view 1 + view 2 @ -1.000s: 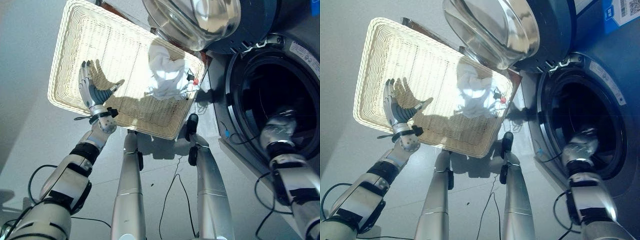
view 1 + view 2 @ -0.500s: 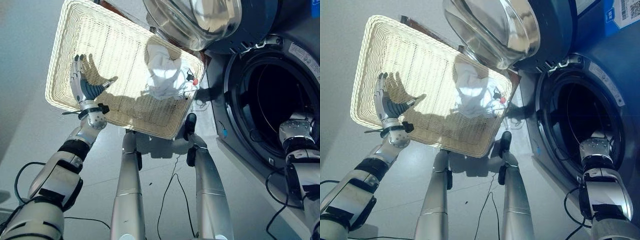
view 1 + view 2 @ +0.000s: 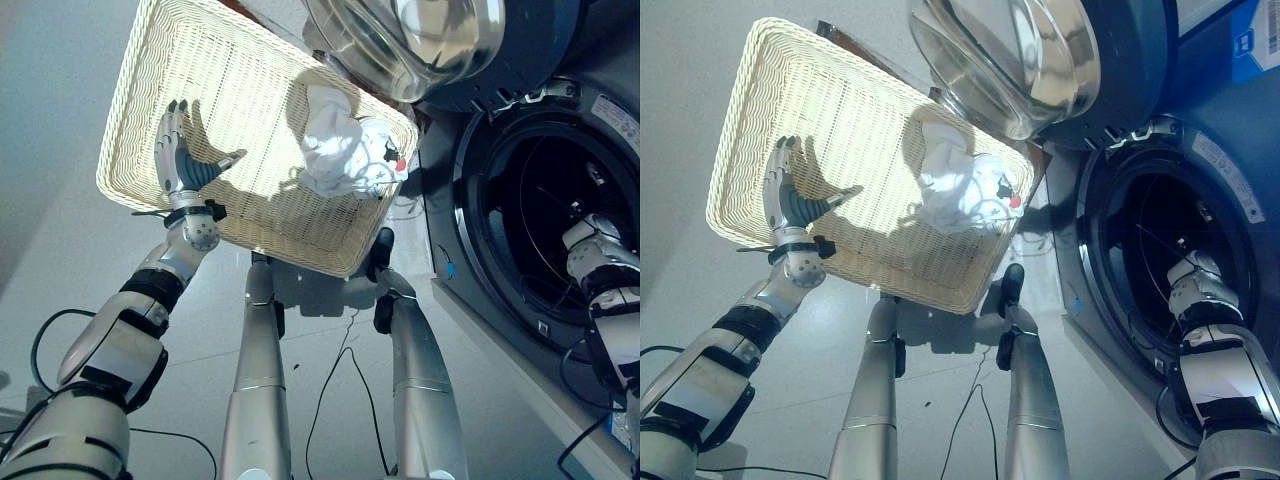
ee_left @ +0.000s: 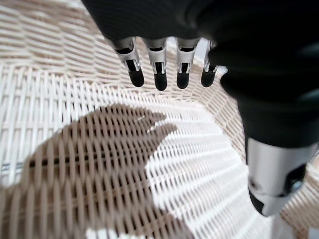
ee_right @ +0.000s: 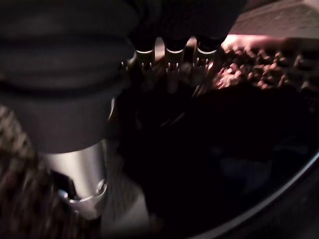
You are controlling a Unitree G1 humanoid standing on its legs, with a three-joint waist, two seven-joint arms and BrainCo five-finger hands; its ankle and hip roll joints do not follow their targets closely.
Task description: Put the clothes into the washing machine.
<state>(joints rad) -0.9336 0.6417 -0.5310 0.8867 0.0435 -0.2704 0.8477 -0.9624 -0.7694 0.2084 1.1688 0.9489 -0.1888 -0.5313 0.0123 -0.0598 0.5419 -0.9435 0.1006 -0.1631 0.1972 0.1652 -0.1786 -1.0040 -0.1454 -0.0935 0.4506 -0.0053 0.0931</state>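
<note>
Pale floor surrounded a wicker basket (image 3: 150,120) and a front-loading washing machine (image 3: 600,110), whose glass door (image 3: 420,40) stood swung open so the drum (image 3: 545,205) was free for loading. White clothes (image 3: 335,150) lay bunched in the basket, well beyond the left hand's thumb side, near the basket corner closest to the machine. The left hand (image 3: 178,160) hovered over the bare weave just inside the basket rim, fingers (image 4: 158,74) straight and spread, thumb apart, holding nothing. It stayed nearly still, and whether this posture served a reach toward the clothes could not be determined. The right hand (image 3: 1196,278) was positioned inside the drum opening; its fingers (image 5: 172,62) pointed into the dark interior, and they were spread and held nothing. Judged from the layout, clothes remained to be transferred
</note>
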